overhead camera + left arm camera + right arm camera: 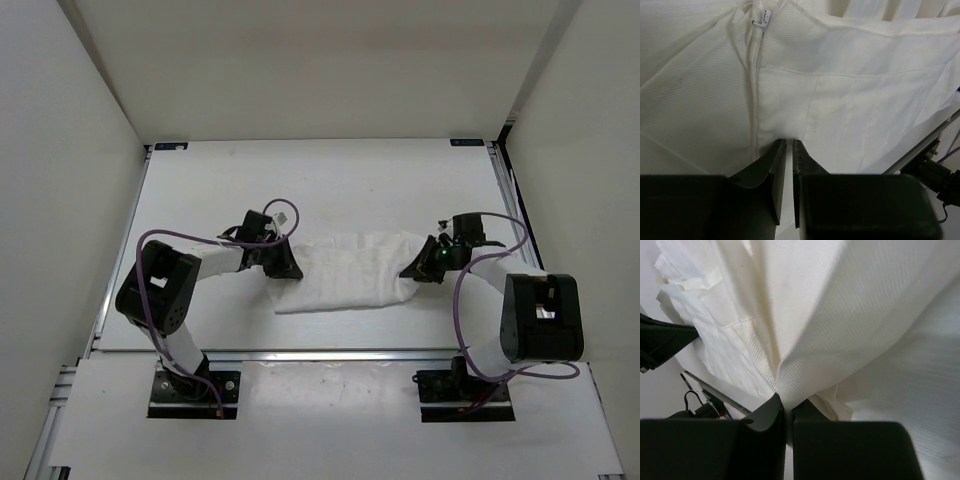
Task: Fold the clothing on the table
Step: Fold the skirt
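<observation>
Both jaws are closed on the clothing [345, 272]. My left gripper [283, 262] pinches its 9 o'clock end, fingers near-together with fabric in the slit. My right gripper [418, 268] clamps the 3 o'clock end, creases fanning from my tips. The clothing lies as a wrinkled white band mid-way across the table [330, 180], stretched between my wrists. In the left wrist view, the zipper pull [761, 20] is at 12 o'clock from my fingers, with the seam running down toward them. Purple cables [147, 245] loop off both arms.
</observation>
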Tool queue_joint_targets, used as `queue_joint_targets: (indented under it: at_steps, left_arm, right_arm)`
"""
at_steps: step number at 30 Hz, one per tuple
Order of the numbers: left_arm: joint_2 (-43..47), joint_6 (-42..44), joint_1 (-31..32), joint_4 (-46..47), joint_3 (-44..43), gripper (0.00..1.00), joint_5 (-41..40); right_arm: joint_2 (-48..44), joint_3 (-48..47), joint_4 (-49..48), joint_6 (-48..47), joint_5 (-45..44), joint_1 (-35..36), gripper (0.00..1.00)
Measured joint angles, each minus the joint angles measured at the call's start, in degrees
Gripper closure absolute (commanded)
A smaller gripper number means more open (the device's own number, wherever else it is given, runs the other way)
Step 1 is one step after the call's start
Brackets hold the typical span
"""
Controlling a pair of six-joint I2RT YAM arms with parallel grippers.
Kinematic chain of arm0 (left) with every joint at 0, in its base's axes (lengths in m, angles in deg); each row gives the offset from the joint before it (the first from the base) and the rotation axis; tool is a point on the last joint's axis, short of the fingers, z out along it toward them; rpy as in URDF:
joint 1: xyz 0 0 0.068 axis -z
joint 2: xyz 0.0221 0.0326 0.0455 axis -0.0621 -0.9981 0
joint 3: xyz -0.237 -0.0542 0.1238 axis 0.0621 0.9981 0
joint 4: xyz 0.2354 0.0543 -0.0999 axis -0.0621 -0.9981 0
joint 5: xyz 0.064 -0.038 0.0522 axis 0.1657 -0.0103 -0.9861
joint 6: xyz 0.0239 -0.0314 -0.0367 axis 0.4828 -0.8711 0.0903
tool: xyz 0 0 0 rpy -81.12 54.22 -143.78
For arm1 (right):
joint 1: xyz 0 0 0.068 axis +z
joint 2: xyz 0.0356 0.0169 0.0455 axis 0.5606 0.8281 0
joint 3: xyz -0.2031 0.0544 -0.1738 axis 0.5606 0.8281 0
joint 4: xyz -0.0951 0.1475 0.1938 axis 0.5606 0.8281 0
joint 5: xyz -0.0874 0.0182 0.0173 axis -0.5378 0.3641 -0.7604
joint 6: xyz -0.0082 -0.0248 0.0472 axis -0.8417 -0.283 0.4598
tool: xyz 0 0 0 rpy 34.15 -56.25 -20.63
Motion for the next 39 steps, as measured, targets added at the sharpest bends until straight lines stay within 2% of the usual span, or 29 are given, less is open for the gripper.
queue_joint_targets:
  at_steps: [4, 8, 13, 20, 31, 39]
  left_arm:
    - [-0.09, -0.20, -0.44, -0.22, -0.39, 0.78, 0.00]
    - [-0.09, -0.24, -1.68, -0.24, -0.37, 0.79, -0.02]
    - [0.44, -0.48, -2.80, 0.07, 0.63, 0.78, -0.02]
    - [1.05, -0.46, -4.55, 0.00, 1.16, 0.78, 0.00]
    - [2.27, 0.39, -9.20, -0.09, 2.08, 0.79, -0.07]
    - [4.17, 1.09, -9.77, -0.48, 4.00, 0.79, -0.68]
  right_arm:
    - [-0.26, -6.40, 4.24, 0.46, -1.77, 3.80, 1.00]
    - [2.14, -19.10, 5.86, 0.87, -2.47, 11.45, 1.00]
    - [10.21, -33.53, 7.21, -0.04, -1.46, 22.18, 1.00]
    - [25.73, -49.22, 17.81, -7.04, 1.18, 32.37, 1.00]
    - [32.81, -53.90, 22.49, -12.59, 8.28, 40.48, 1.00]
    - [41.66, -67.78, 22.88, -11.45, 10.25, 43.45, 1.00]
